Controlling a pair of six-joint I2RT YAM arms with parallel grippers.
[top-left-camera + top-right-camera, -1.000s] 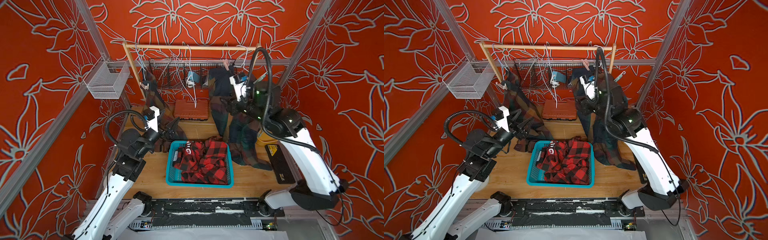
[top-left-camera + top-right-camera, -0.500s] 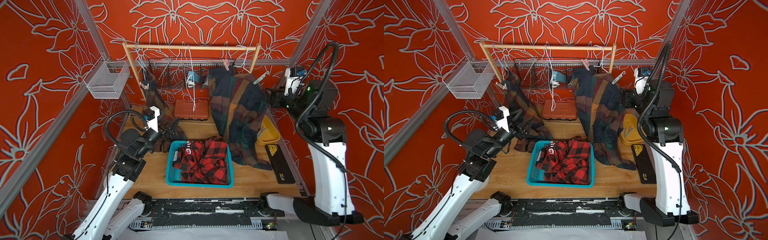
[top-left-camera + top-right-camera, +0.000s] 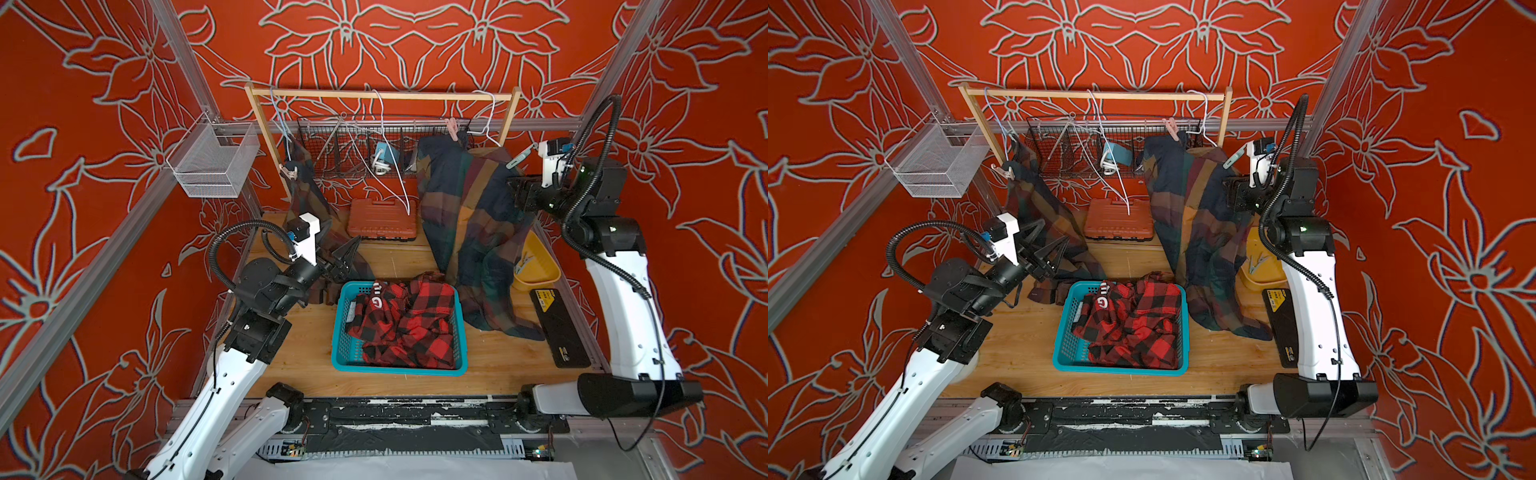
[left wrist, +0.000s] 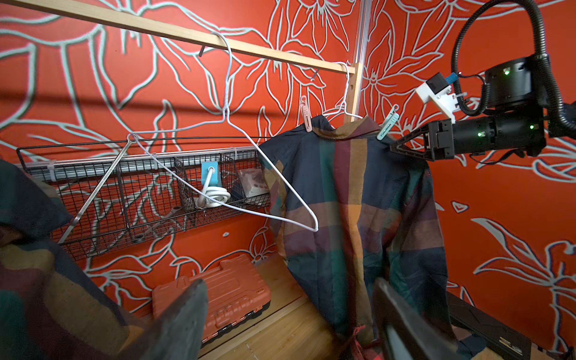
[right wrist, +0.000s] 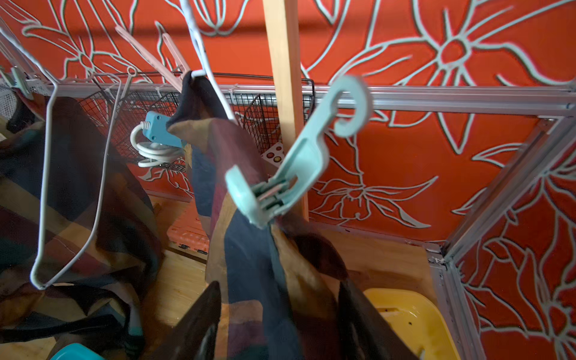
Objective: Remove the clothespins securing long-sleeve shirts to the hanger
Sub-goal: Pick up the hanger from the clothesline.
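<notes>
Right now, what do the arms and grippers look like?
The left arm and right arm have white shells with black joints. A black ribbed cable hose loops to each wrist, beside a white camera mount with a blue plug. The left gripper and right gripper have black wedge-shaped fingers. Green lights glow on the right arm.

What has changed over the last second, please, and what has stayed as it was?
The right gripper swung away from the front of the dark plaid shirt to its shoulder, jaws open just below the mint clothespin; the shirt now hangs spread wider. The left gripper, pink clothespin and red-and-black shirt stayed put.
</notes>
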